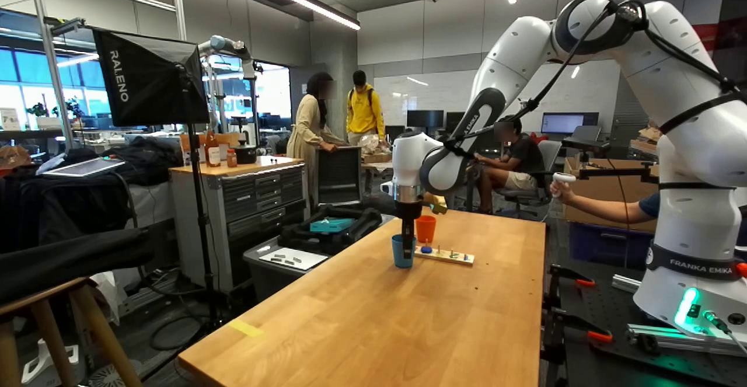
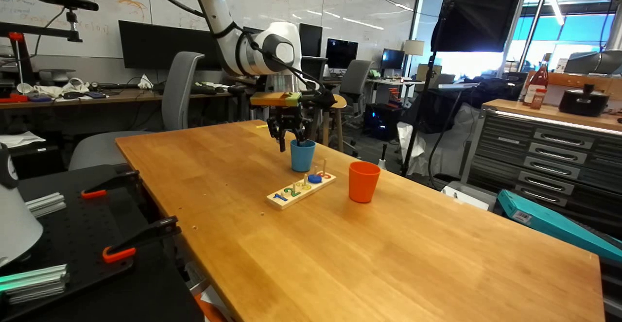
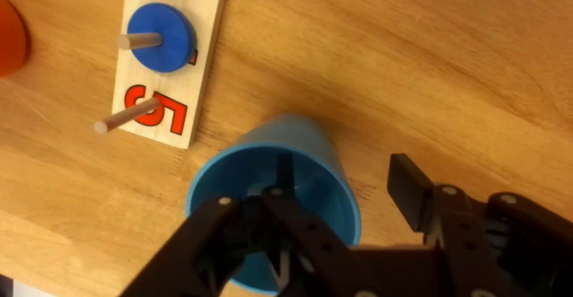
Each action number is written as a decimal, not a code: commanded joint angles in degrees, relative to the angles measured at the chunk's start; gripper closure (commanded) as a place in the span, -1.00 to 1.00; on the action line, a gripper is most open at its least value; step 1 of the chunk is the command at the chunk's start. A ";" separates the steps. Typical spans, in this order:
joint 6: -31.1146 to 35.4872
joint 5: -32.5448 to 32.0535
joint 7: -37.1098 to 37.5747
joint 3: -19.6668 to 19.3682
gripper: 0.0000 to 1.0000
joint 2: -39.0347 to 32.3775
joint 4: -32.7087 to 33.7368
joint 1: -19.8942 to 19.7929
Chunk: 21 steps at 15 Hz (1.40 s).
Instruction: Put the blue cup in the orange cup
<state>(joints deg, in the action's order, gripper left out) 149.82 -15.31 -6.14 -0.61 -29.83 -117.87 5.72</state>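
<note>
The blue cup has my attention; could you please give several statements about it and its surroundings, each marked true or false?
The blue cup and the orange cup stand upright on the table. True.
The blue cup is inside the orange cup. False: they stand apart.
One of the fingers is inside the blue cup, the other outside. True.
The fingers are closed on the blue cup. False: they are open.
A blue disc sits on the numbered board. True.
</note>
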 commanded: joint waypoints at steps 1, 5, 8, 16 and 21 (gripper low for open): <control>0.11 -0.43 0.55 -0.70 0.43 -1.70 1.59 -0.19; 0.07 -0.49 0.16 -0.81 0.99 -0.93 1.52 -0.74; -0.10 -0.44 0.13 -1.00 1.00 -0.61 2.28 -0.99; -2.70 -0.82 0.55 -3.70 0.98 4.55 5.71 -2.73; -5.54 -8.49 2.95 -11.34 0.98 5.24 7.68 -3.68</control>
<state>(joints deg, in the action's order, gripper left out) 146.99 -18.82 -5.79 -8.74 -24.88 -111.78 2.65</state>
